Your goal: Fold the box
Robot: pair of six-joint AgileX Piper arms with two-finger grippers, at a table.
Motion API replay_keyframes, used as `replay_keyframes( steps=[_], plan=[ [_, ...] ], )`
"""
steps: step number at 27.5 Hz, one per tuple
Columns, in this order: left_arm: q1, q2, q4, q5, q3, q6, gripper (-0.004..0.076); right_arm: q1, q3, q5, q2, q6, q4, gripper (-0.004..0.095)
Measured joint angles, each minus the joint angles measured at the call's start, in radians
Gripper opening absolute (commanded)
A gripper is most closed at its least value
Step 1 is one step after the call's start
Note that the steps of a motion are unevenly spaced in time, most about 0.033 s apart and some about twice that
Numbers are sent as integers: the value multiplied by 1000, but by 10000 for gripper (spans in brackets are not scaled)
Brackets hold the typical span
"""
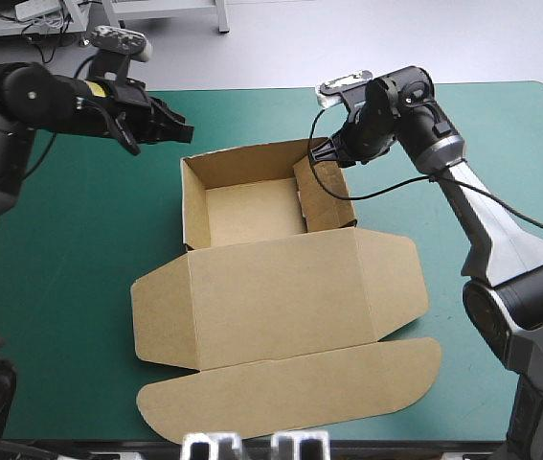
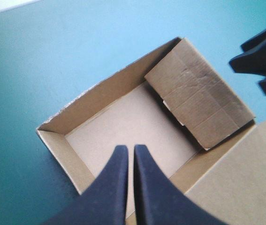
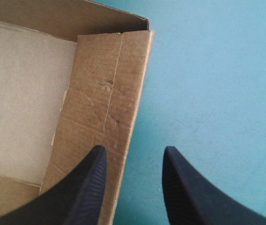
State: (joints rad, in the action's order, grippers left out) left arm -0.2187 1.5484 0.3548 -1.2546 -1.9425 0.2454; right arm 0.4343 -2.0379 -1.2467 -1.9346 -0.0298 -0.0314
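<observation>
Right gripper (image 3: pixel 135 149), fingers (image 3: pixel 81 187) apart, hovers at the brown box's (image 1: pixel 252 216) right wall flap (image 3: pixel 104 93), which tilts inward: I see one black finger above the board, the other above the teal-green cover (image 3: pixel 208 70). Left gripper (image 2: pixel 130 147) hangs pinched together by the tray's (image 2: pixel 109 89) far left corner, the box sitting mid-table with its lid (image 1: pixel 281 307) flat toward the near edge.

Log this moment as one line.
box: open tray, lid flat | left end effector: shut, clear of box | right end effector: open, above right wall

Robotics lab: teal-green table (image 1: pixel 70 249), two robot arms (image 1: pixel 501 240)
</observation>
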Motion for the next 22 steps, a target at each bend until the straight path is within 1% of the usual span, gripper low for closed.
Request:
replay_keyframes(
  steps=[2, 5, 7, 8, 9, 10, 12, 15, 18, 22],
  plan=[
    [0, -96, -1, -1, -3, 3, -9, -1, -5, 0, -24, -22, 12, 370],
    [0, -188, -20, -1, 7, 6, -9, -14, -6, 0, -70, -27, 89, 370],
    [0, -258, -50, -1, 43, 6, -9, -24, -6, 1, -109, -26, 138, 370],
    [0, -325, -92, -1, 96, 6, -9, -26, -6, 1, -132, -26, 147, 369],
    [0, -356, -117, -1, 133, 4, -9, -26, -6, 1, -144, -26, 150, 362],
    [0, -394, -140, -1, 173, -3, -9, -26, -6, 1, -151, -26, 153, 341],
    [0, -471, -179, -1, 252, -9, -9, -26, -6, 1, -162, -26, 157, 253],
    [0, -580, -220, -1, 386, -26, -9, -26, -6, 4, -164, -26, 156, -13],
    [0, -688, -279, -1, 538, -67, -9, -27, -6, 9, -164, -36, 154, -13],
    [0, -852, -422, 0, 756, -205, -9, -29, -6, 11, -163, -45, 155, -13]
  ],
)
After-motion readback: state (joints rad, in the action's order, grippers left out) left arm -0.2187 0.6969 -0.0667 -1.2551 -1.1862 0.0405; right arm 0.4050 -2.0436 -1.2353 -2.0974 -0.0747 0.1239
